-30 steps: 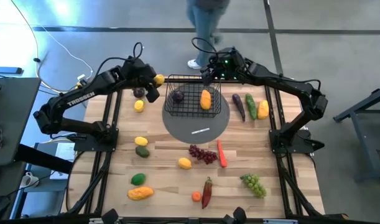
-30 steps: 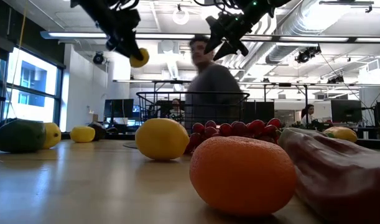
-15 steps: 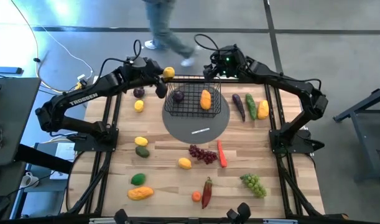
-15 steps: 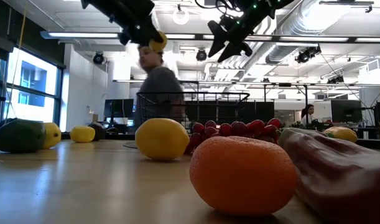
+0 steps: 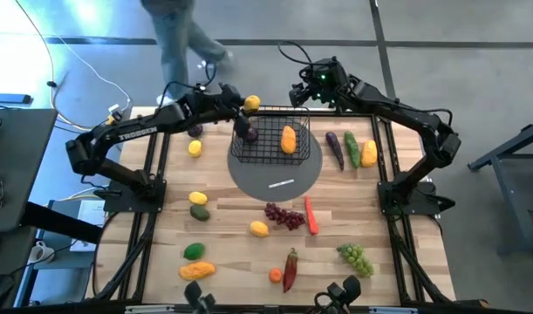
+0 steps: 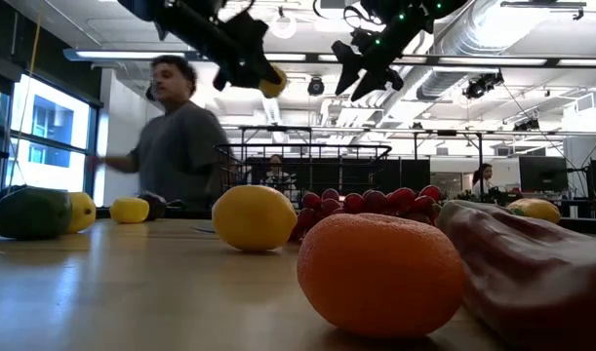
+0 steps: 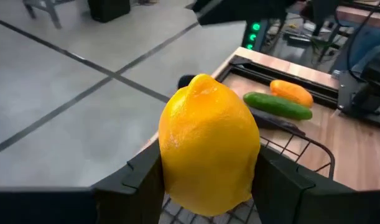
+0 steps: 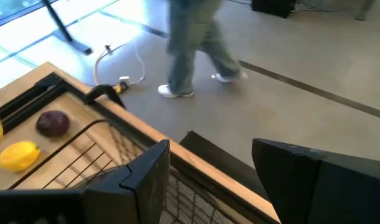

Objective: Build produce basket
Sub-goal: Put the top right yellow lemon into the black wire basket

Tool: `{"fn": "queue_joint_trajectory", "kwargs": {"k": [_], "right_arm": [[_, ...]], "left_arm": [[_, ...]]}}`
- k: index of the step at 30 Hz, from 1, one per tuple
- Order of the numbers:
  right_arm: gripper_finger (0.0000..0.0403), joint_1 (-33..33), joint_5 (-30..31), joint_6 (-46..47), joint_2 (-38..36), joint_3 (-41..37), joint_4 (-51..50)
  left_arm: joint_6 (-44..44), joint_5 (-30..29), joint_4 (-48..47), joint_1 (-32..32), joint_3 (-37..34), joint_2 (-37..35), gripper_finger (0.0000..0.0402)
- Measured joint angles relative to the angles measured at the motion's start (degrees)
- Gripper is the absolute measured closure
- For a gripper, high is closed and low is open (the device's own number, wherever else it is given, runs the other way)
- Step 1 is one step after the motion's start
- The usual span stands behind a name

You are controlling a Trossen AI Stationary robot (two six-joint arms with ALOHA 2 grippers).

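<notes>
My left gripper (image 5: 249, 106) is shut on a yellow lemon (image 5: 252, 103), high over the far left corner of the black wire basket (image 5: 271, 150); the low view shows the lemon (image 6: 272, 83) well above the basket rim (image 6: 302, 148). The basket stands on a grey round mat (image 5: 276, 183) and holds a purple plum (image 5: 249, 135) and an orange-yellow fruit (image 5: 288, 139). My right gripper (image 5: 303, 92) hovers open above the basket's far right corner, and its wrist view (image 8: 211, 177) shows the rim below it. My left gripper pinches the lemon (image 7: 208, 146) between its two fingers (image 7: 143, 177), one on each long side (image 7: 171, 165). The fingers come from the table's left, slanting down. The lemon is lifted clear, its pointed end facing away from the wrist.
Loose produce lies around the mat: a lemon (image 5: 194, 148) and plum (image 5: 194, 130) at left, an aubergine (image 5: 335, 148), cucumber (image 5: 353, 148) and yellow fruit (image 5: 369, 153) at right, red grapes (image 5: 284, 215), a carrot (image 5: 311, 215) and more nearer. A person (image 6: 176, 136) walks beyond the far edge.
My left gripper has carried the lemon toward the table's right along the far edge, from left of the basket to above its far left corner. My right gripper has drawn back slightly toward the far edge. The person behind the table has walked leftward.
</notes>
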Motion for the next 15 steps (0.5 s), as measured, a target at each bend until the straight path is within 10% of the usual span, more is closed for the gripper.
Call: {"fn": "queue_joint_trajectory", "kwargs": {"k": [15], "right_arm": [[0.0192,-0.9,1.7,1.2,0.0,0.0,0.0]], "left_arm": [[-2.5,2.8,6.7,0.0,0.0,13.9,0.0220]]}}
